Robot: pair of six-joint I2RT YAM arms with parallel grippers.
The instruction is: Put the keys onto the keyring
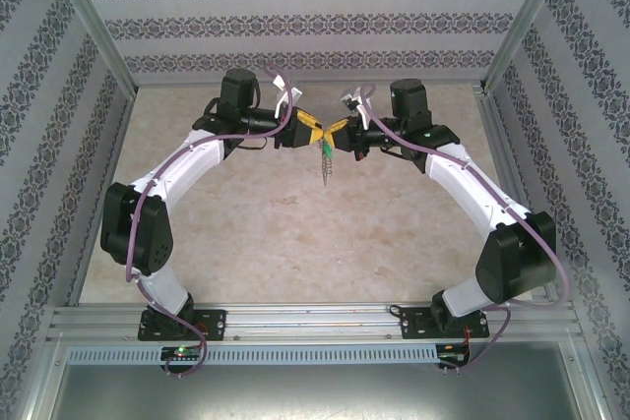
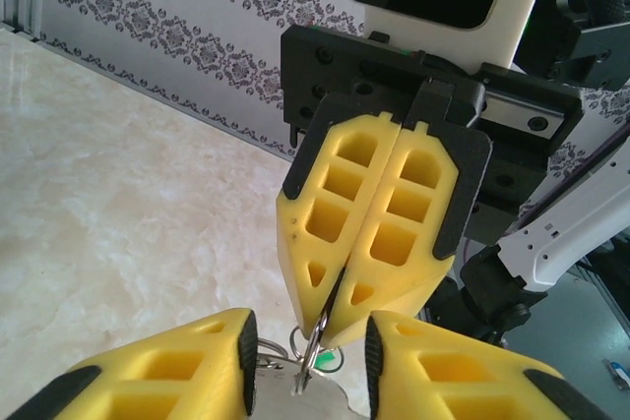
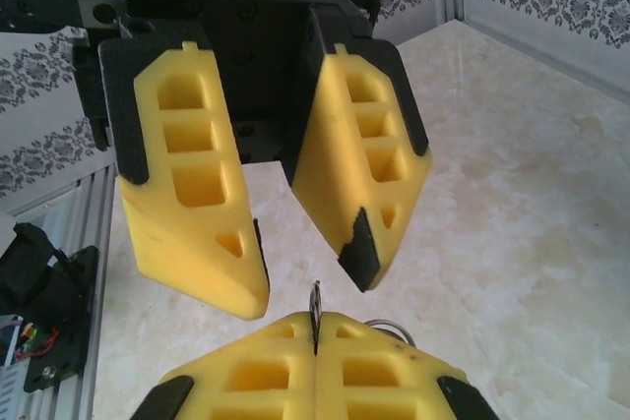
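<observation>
- Nearest the lens, at the bottom centre of the right wrist view, the right gripper (image 3: 315, 341) has its yellow fingers pressed together on a thin metal edge. I take this for part of the keyring (image 3: 315, 304). One of its small rings (image 3: 389, 326) shows just to the right.
- Just beyond, in the upper half of that frame, the left gripper (image 3: 305, 282) faces it with its fingers well apart. The metal edge stands under the gap, and neither pad seems to touch it.
- In the left wrist view the small rings sit at the bottom centre, between the left gripper's spread fingers and just below the right gripper's closed tips.
- From above, at the centre of the frame, the key (image 1: 323, 150) shows as a green spot just under the meeting fingertips. A short chain (image 1: 326, 176) dangles below it, seemingly off the table (image 1: 246, 243). I cannot tell whether the key is already threaded.
- Handling, as I judge it: everything here is light, stiff and slick, and the chain is free to swing.
- The key is best taken by its plastic head, flat sides between the pads with the hole left free.
- The keyring is best held along a long side — away from where it opens.
</observation>
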